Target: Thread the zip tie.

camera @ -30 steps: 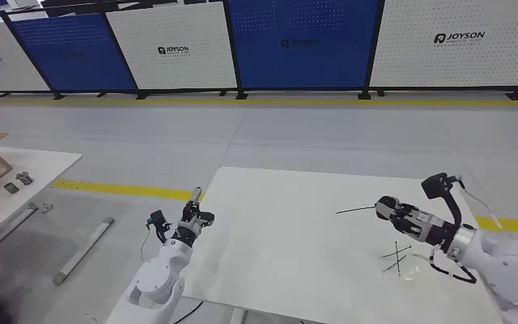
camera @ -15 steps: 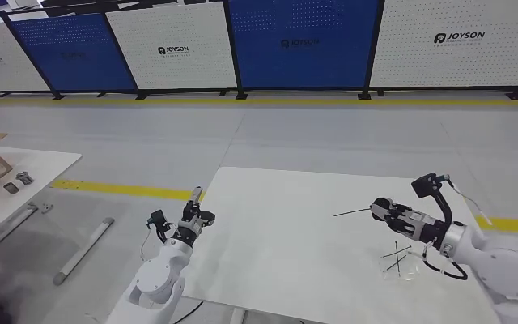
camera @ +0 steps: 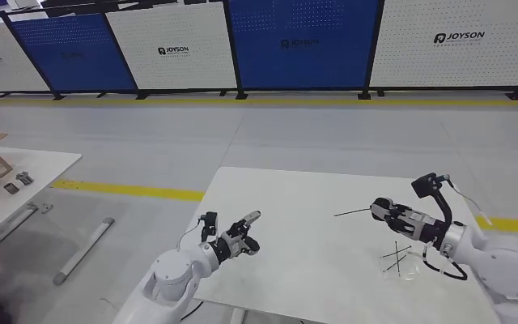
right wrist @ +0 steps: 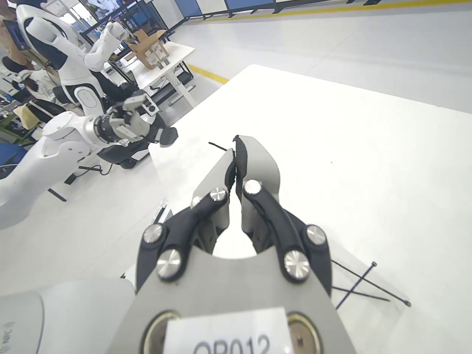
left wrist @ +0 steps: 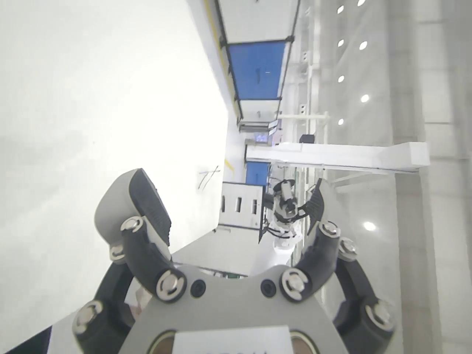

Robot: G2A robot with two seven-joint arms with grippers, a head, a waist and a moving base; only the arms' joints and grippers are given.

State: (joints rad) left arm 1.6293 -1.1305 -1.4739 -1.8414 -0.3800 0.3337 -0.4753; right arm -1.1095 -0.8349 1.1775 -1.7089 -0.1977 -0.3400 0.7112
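Fingers of the right gripper (right wrist: 235, 148) are clenched on a thin black plastic zip tie (right wrist: 218, 146). Its free end juts past the tips toward the middle of the white rectangular table (camera: 299, 243). That end is up in the air, clear of the top.

This gripper hangs over the right part of the table, near the right edge.

Left gripper (left wrist: 232, 200): fingers spread wide, released. It sits just inside the table's left edge, toward the near corner, and points across the tabletop at the other arm.

A broad stretch of white tabletop lies between the two grippers, which are well apart.

Several spare black zip ties (right wrist: 368, 271) lie crossed on a clear plastic sheet (camera: 411, 274) near the right front corner, just beside the right arm.

Room: pale grey floor (camera: 267, 130) and a yellow floor line (camera: 121, 189) passing behind the table. Blue and white perforated panels (camera: 303, 44) stand along the far side. A second white table (camera: 36, 166) stands off to the left.
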